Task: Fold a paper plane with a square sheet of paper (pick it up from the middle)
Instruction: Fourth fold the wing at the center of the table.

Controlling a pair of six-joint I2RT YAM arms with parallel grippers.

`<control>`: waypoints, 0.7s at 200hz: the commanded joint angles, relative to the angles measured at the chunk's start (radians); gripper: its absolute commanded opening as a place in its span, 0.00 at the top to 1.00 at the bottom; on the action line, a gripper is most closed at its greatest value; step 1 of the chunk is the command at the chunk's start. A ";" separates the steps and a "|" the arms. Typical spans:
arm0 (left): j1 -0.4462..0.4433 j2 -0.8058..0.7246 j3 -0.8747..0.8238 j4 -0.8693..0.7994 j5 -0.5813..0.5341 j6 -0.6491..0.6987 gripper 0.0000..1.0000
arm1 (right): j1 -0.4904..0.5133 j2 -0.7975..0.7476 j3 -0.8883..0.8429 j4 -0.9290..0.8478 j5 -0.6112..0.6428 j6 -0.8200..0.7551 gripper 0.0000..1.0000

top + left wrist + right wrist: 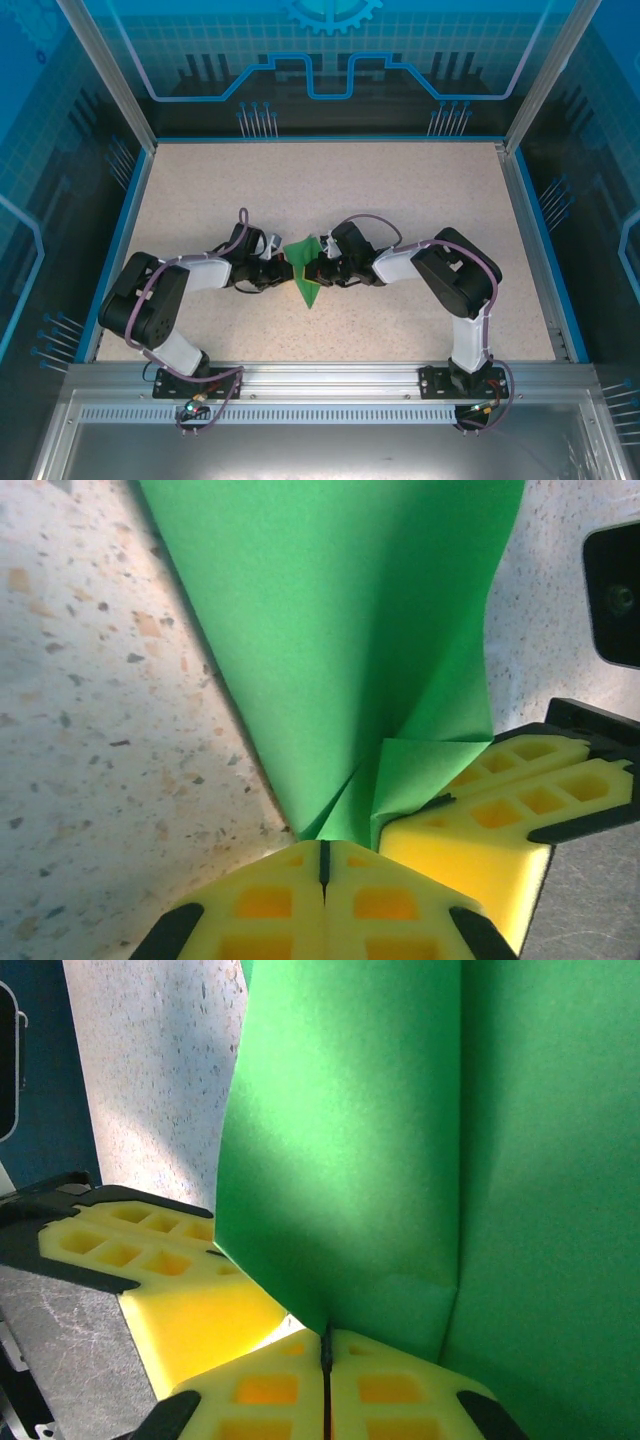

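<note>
Both your jaws are pinched shut on the bright green part-folded sheet of thin paper from opposite sides; that holds it midway across the speckled beige surface, probably to steady its crease.

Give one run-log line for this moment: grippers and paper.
left gripper: shut on folded green paper | right gripper: shut on same paper | stage: partly folded, pointed

Bright, even light from above fills the overhead view, which is sharp throughout, with faint soft shadows on the speckled table. From both wrists the green paper looks soft-focused and grainy, shaded in its folds.
</note>
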 commanded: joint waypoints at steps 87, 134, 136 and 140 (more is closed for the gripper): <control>0.010 0.084 0.055 -0.023 0.019 0.041 1.00 | 0.011 -0.010 0.031 -0.042 0.007 -0.031 0.93; 0.010 0.113 0.059 -0.017 0.014 0.047 1.00 | 0.018 -0.003 0.044 -0.045 0.002 -0.031 0.93; 0.010 0.114 0.059 -0.017 0.013 0.047 1.00 | 0.018 -0.003 0.046 -0.045 0.000 -0.031 0.93; 0.010 0.115 0.059 -0.014 0.012 0.047 1.00 | 0.018 -0.004 0.046 -0.045 0.001 -0.031 0.93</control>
